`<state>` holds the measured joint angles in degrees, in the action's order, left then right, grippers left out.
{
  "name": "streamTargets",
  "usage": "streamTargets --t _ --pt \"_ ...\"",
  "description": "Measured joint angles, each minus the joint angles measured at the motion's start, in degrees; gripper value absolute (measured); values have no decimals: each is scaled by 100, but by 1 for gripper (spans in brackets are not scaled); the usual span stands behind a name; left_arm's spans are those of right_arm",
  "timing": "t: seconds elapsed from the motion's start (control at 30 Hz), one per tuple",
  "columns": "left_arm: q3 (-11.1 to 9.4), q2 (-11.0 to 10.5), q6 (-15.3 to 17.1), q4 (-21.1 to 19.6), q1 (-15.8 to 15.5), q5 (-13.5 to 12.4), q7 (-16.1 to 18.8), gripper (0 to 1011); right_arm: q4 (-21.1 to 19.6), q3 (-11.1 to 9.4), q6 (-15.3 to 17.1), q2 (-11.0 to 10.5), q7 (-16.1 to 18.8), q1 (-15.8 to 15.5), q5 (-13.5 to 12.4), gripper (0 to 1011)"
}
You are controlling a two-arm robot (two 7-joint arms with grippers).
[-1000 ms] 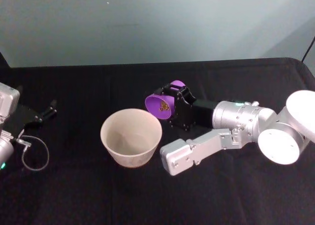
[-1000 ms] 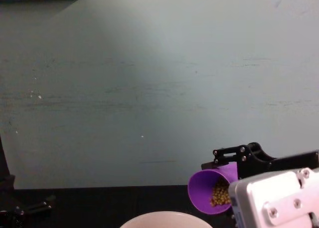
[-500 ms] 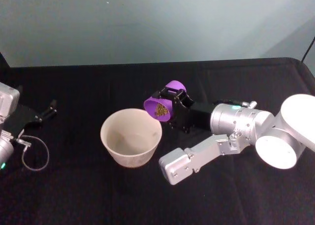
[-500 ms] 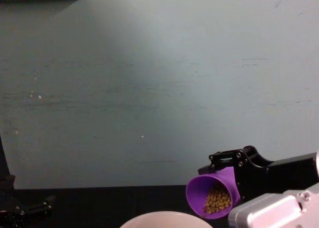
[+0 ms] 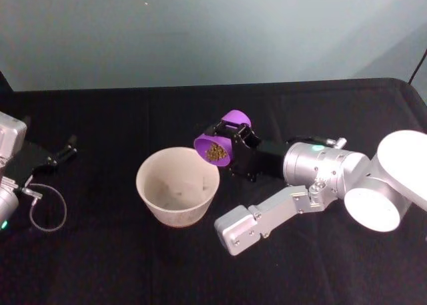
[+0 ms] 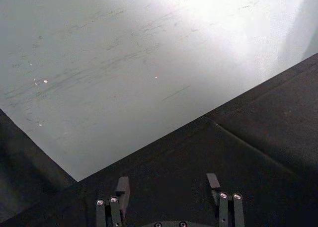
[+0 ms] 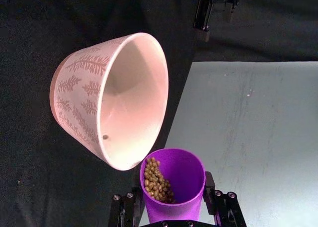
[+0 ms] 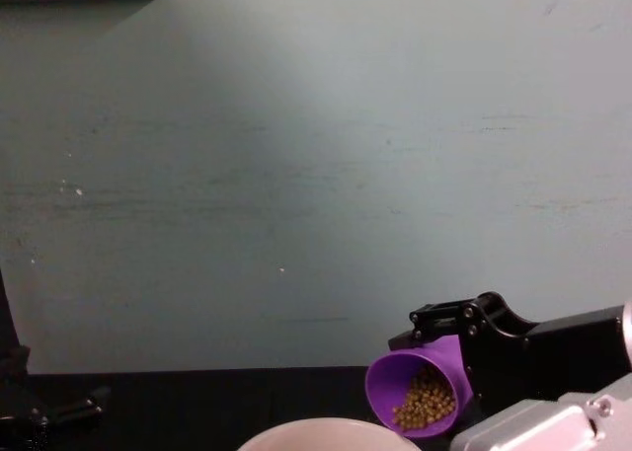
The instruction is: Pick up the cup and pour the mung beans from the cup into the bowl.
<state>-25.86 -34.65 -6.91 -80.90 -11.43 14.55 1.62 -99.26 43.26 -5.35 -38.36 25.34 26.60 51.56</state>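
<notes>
Right end effector grips tilted cup | mung beans inside | bowl floor unclear

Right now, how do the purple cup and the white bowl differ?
The cup is small and purple; the bowl is wide and white. The cup is tipped, held aloft in the right gripper; the bowl stands upright on the table. The cup holds mung beans; the bowl looks nearly empty. Both are round, tapering toward the base.
</notes>
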Motion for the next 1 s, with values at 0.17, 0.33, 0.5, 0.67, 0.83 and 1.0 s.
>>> streamTargets --t 0.17,0.33,0.5,0.67,0.83,1.0 --pt "0 0 0 0 0 0 0 1000 -9 27 24 32 -1 5 38 723" --pt "0 0 0 0 0 0 0 1000 12 36 49 88 5 29 31 724" --pt "0 0 0 0 0 0 0 1000 60 15 80 141 11 56 -8 724" --pt "0 0 0 0 0 0 0 1000 100 27 98 201 7 105 13 723" --pt "0 0 0 0 0 0 0 1000 139 133 98 261 -6 196 186 724" --pt "0 0 0 0 0 0 0 1000 159 262 110 302 -34 271 404 723"
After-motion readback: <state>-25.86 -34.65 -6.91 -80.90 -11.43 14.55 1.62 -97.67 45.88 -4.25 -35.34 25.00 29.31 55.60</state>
